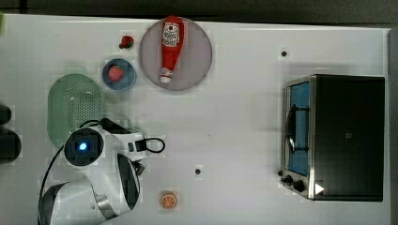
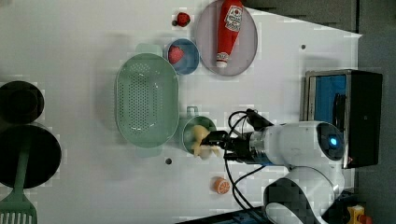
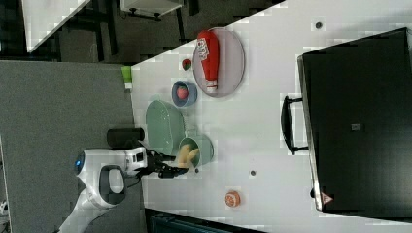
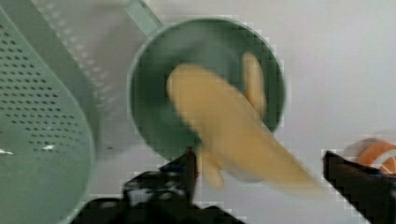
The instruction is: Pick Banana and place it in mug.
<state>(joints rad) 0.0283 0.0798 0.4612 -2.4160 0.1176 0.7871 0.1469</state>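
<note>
1. Now the pincer (image 4: 259, 172) stands wide apart, gripping nothing.
2. Banana (image 4: 224, 121) lies across the mug (image 4: 154, 116) rim, at the basket's (image 2: 147, 98) four o'clock in the left view.

White arm bent low, claw (image 4: 259, 170) fingers spread wide apart

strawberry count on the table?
2. One strawberry sits on the bare table beside the plate; the other strawberry sits in the blue bowl. More could hide under the arm.
</note>
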